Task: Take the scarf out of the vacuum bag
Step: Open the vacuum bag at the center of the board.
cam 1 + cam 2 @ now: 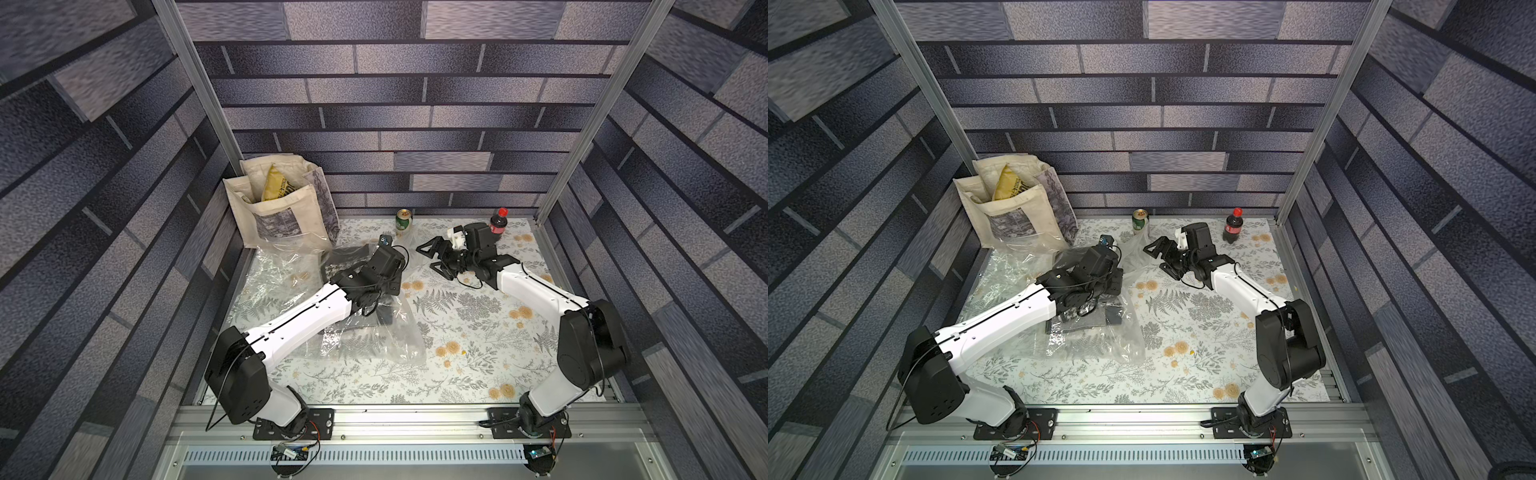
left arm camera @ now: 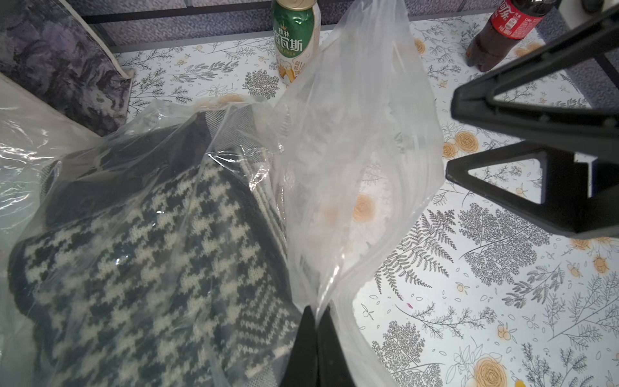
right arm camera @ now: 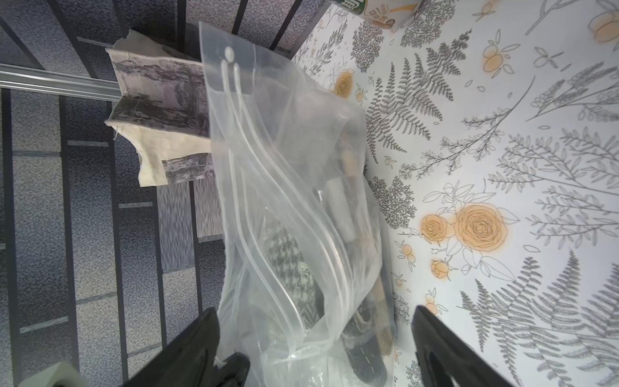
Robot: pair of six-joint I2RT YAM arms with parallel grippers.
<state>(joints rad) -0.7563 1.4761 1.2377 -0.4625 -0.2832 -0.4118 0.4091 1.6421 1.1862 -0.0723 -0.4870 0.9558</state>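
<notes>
- Location: the vacuum bag (image 1: pixel 286 274) lies crumpled on the counter (image 1: pixel 478 332), running from the centre out towards 9 o'clock. The scarf (image 2: pixel 134 268) is fully inside it, folded, and shows through the plastic.
- Left claw (image 2: pixel 316 318): clamped tight on a fold of the bag's plastic near the mouth. No scarf is caught between its fingers.
- Right claw (image 3: pixel 315 310): spread wide and holding nothing. It faces the bag's mouth from 1 o'clock, and the loose plastic lies between its fingers.
- Seal strip (image 3: pixel 254 167): the ribbed tracks run wavy and parted, so the mouth is judged open.
- Handling, bag: thin, glossy film, light and limp, and likely slippery. It should slide or lift unless pinned, so it is best held at the mouth edge.
- Handling, scarf: a thick houndstooth knit in black and cream, soft, compliant and not fragile. It should bunch and drag against the plastic. Take hold of the folded end nearest the mouth, reaching past the film, and draw it out along the bag's length.
- Risk: film may be pinched together with the knit.
- Markings, can (image 2: pixel 294 40) at 12 o'clock: green with white Chinese characters reading 秋林 and 格瓦斯.
- Markings, bottle (image 2: pixel 505 30) at 1 o'clock: dark cola with a red label in white script, cut off by the frame.
- Markings, tote bag (image 1: pixel 286 208) at 10 o'clock: it holds a yellow packet whose lettering is too small to read.
</notes>
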